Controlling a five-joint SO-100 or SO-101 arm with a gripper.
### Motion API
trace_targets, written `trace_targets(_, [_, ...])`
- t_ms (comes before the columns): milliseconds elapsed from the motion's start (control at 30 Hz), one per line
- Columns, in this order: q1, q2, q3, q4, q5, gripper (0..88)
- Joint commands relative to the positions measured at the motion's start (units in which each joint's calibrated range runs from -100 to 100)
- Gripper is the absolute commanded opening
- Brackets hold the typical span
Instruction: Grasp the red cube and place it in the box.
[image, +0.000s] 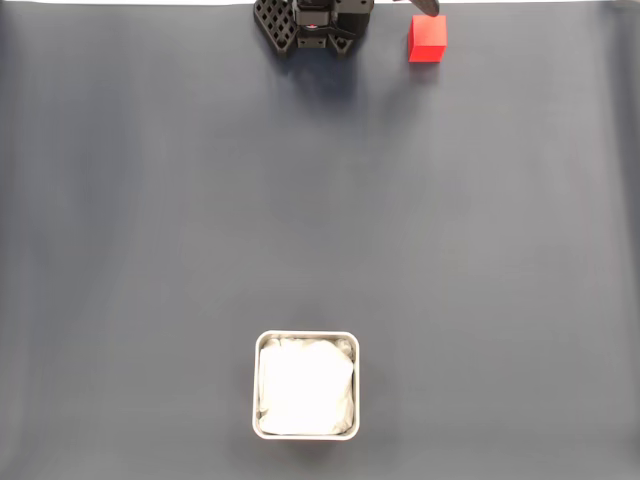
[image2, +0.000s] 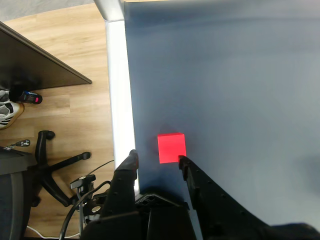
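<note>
In the wrist view, the black gripper (image2: 156, 159) fills the bottom of the frame, its two fingers spread apart with nothing between them. Just beyond the fingertips sits the red cube (image2: 171, 148) on a dark grey mat (image2: 225, 90), its near corner right at the right finger's tip; I cannot tell whether they touch. The cube lies close to the mat's left edge, where a white table rim (image2: 118, 90) runs. Past that edge are a wooden floor (image2: 70, 45) and an office chair base (image2: 55, 165). In the fixed view, the box (image: 306, 386), lined in white, sits at the bottom centre, well apart from the cube (image: 427, 39) at the top, right of the arm (image: 315, 22).
</note>
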Motion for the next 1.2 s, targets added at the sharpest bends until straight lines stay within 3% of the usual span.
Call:
trace_targets(0, [1.9, 0.8, 0.5, -1.9, 1.5, 22.0])
trace_targets(533, [6.9, -0.4, 6.5, -5.3, 6.4, 29.7])
trace_targets(1167, [12.5, -0.1, 13.1, -12.6, 8.8, 34.2])
